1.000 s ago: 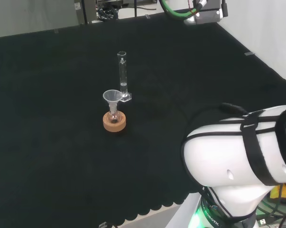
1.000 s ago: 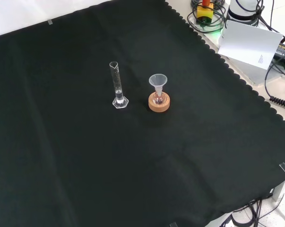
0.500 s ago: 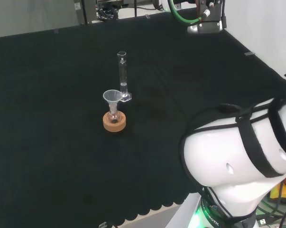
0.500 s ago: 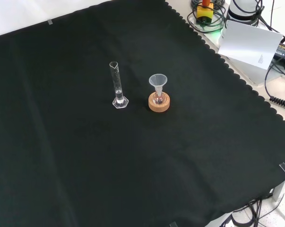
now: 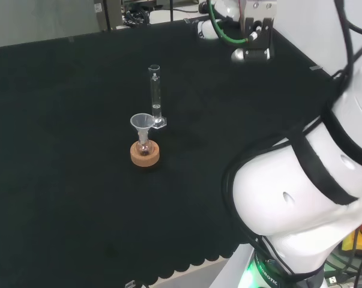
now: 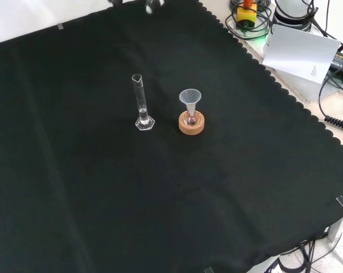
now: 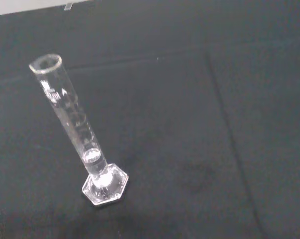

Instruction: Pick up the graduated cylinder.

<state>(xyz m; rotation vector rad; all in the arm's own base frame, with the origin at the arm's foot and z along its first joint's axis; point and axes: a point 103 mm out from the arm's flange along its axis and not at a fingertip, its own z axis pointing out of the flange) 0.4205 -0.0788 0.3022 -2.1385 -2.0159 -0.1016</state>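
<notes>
Clear, glossy glass graduated cylinder [image 7: 79, 129] catching light; matt black cloth [image 6: 160, 199] covering the table, faintly creased; rough tan cork ring [image 6: 191, 124]; translucent plastic funnel [image 6: 189, 98].

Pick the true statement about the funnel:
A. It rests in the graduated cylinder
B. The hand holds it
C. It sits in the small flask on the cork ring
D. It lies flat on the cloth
C: the funnel stands upright in the small flask on the cork ring, beside the graduated cylinder.
</notes>
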